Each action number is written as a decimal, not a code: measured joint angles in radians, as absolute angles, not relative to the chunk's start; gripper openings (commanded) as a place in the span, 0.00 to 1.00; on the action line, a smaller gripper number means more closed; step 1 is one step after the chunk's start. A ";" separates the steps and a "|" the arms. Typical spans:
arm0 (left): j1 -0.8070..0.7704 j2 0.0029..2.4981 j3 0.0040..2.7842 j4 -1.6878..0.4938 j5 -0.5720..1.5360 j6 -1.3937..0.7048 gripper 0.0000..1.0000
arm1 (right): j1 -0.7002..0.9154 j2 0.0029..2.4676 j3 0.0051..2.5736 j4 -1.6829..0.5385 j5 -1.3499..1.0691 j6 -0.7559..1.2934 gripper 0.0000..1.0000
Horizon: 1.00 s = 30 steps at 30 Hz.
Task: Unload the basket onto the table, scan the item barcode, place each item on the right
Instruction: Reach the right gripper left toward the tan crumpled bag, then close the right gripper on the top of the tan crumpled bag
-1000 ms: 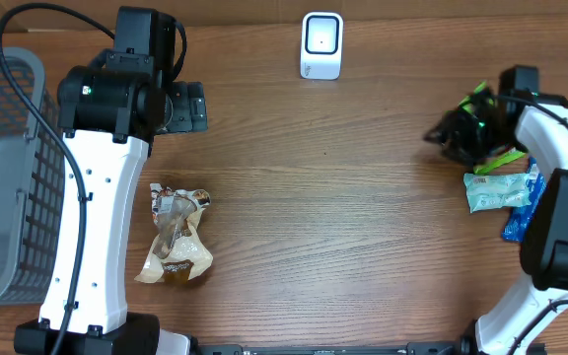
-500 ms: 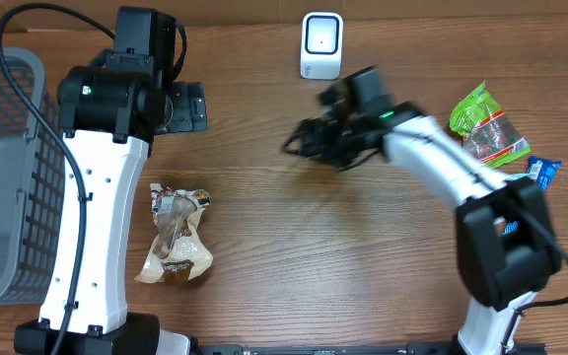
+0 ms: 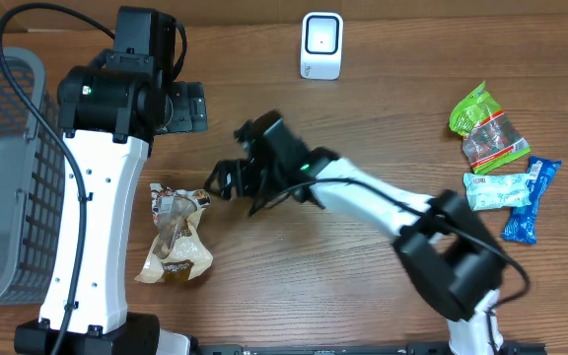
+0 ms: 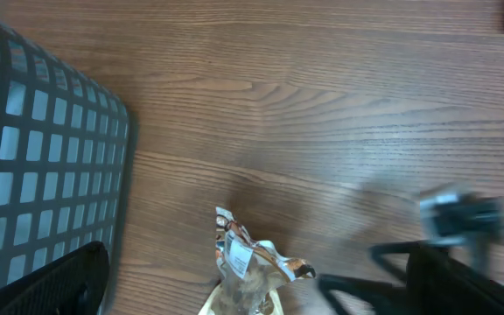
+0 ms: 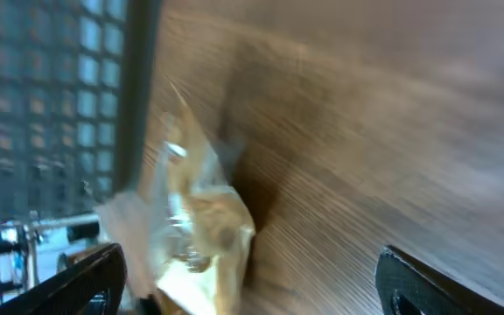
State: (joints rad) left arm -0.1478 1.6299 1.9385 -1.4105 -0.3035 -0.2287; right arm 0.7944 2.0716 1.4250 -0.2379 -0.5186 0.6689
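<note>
The item, a crumpled clear and gold snack bag [image 3: 176, 242], lies flat on the wooden table at the left. It shows a white label near its top in the left wrist view [image 4: 234, 256]. My right gripper [image 3: 223, 179] reaches across the table and hovers just right of the bag's top, open and empty. The right wrist view shows the bag [image 5: 195, 227], blurred, ahead of the open right gripper [image 5: 269, 293]. My left gripper [image 3: 187, 108] hangs open behind the bag, holding nothing; its wrist view [image 4: 252, 302] looks down on it. The white scanner [image 3: 321, 45] stands at the back centre.
A grey mesh basket [image 3: 3, 177] fills the far left edge. At the right lie a green snack bag [image 3: 481, 123], a light blue pack [image 3: 501, 189] and a blue pack [image 3: 526, 212]. The right arm spans the table's middle.
The right arm has swung from the far right across the table to the bag at the left, and its jaws have widened. The left arm and the bag have not moved.
</note>
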 measured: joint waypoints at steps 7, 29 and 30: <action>-0.148 1.630 1.938 -1.411 -0.303 -0.229 0.99 | 0.917 2.185 1.461 -0.232 -0.514 0.634 1.00; -0.148 1.630 1.938 -1.411 -0.303 -0.229 1.00 | 0.942 2.191 1.512 -0.088 -0.371 0.516 0.73; -0.148 1.630 1.938 -1.411 -0.303 -0.229 1.00 | 0.942 2.195 1.512 -0.076 -0.370 0.511 0.73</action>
State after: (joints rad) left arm -0.1478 1.6299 1.9385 -1.4105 -0.3035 -0.2287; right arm 0.9421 2.1952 1.5124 -0.0765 -0.3698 0.5110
